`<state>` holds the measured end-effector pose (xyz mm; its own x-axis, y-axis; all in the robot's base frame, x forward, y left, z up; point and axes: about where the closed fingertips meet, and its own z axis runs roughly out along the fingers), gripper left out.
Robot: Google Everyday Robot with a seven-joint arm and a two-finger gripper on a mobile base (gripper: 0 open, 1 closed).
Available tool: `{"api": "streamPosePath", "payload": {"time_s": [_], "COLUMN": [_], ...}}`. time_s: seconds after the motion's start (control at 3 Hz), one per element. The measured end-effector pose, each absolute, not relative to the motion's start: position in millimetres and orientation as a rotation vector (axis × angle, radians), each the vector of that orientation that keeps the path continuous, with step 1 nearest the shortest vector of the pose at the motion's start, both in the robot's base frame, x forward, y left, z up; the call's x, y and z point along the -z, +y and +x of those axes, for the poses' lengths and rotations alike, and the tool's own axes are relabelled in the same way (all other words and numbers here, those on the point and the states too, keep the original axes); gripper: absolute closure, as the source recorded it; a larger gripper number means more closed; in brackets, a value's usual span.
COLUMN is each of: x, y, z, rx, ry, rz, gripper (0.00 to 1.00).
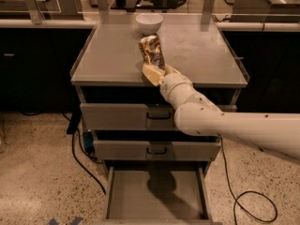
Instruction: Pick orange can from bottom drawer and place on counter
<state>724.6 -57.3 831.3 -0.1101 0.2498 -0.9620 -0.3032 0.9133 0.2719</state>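
Reaching in from the lower right, the white arm point(234, 125) runs up and leftward across the cabinet front, and we see its wrist bend over the front edge of the bench point(201, 55). The tool point(159, 70) sits just above that edge, its pale fingers point(151, 73) closed on the base of the orange can point(151, 52). The can leans slightly left over the front middle of the bench; we cannot tell whether it touches the surface. A white bowl point(149, 22) stands at the back, well apart from the can. Below, the bottom drawer point(131, 196) is pulled out, and the arm's shadow falls on its floor.
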Motion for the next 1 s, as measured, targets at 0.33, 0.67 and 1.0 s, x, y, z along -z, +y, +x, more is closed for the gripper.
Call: {"api": "streamPosePath", "payload": {"time_s": [0.33, 0.67, 1.0], "x": [-836.3, -836.3, -836.4], "y": [-57.3, -57.3, -57.2], "z": [724.5, 724.5, 724.5], "rx": [-0.468, -0.468, -0.468], "ry": [1.615, 1.615, 1.615], "rz": [-0.042, -0.042, -0.042], "gripper": [0.81, 0.57, 0.34]}}
